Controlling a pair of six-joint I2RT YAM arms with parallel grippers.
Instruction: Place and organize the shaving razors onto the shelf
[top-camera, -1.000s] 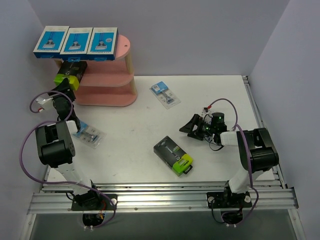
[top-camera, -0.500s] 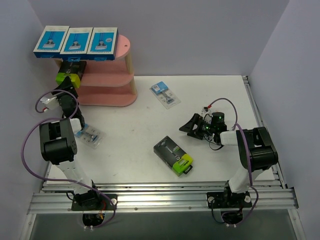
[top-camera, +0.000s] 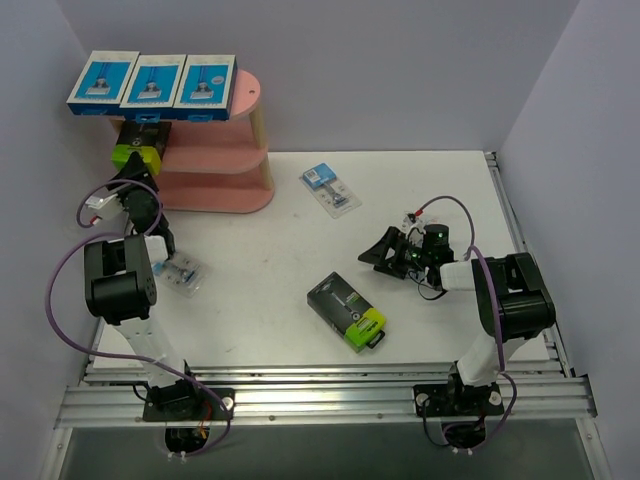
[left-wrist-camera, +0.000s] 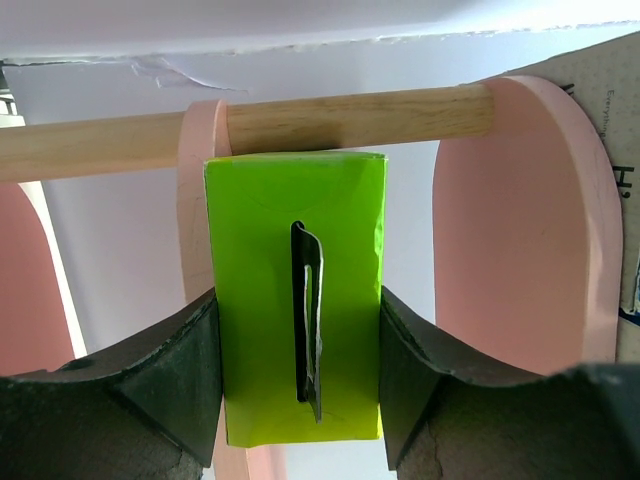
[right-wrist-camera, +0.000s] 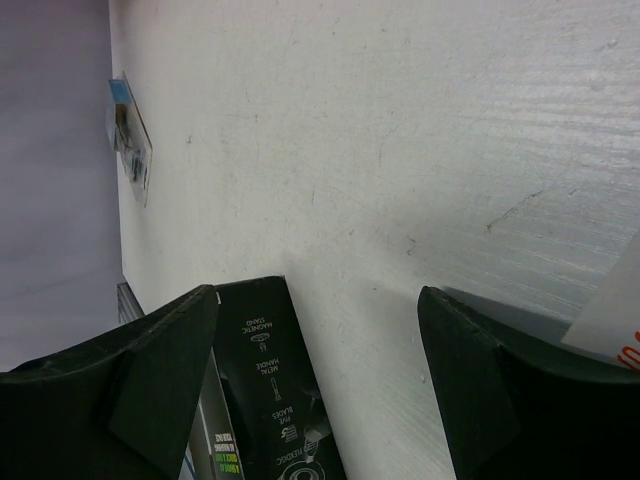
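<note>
Three blue-and-white boxes (top-camera: 153, 82) are lined up side by side on the top board of the pink shelf (top-camera: 220, 165), which stands in the far left corner of the desk (top-camera: 270, 250). Two black boxes with lime-green ends are counted. The first black box (top-camera: 140, 143) is placed at the left end of the shelf's middle tier, under the top board. The second black box (top-camera: 346, 311) is laid flat on the desk, near the middle of its near edge. Two blister packs are counted on the desk: one blister pack (top-camera: 330, 187) toward the far edge, about midway along it, and the other blister pack (top-camera: 180, 270) close to the left edge, partly hidden by the left arm (top-camera: 120, 285).

The left arm is stretched from its base along the left edge toward the shelf. The left fingers (left-wrist-camera: 170, 380) are pressed against both sides of the green end of the first black box, which is gripped between them. The right arm (top-camera: 510, 300) is bent, with its forearm pointed leftward. The right fingers (right-wrist-camera: 160, 380) are spread apart with nothing held, low over bare desk, to the right of the second black box and apart from it.
</note>
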